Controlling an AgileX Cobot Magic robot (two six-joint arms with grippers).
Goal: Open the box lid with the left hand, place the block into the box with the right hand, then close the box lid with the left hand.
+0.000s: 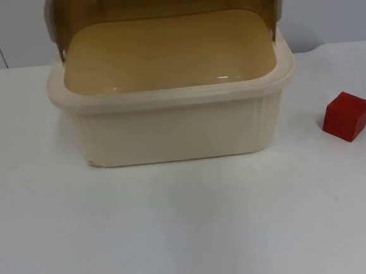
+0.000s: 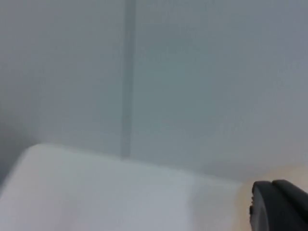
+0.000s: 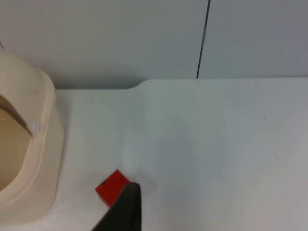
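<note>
1 box [image 1: 176, 128], 1 lid [image 1: 160, 2], 1 block [image 1: 346, 116].
</note>
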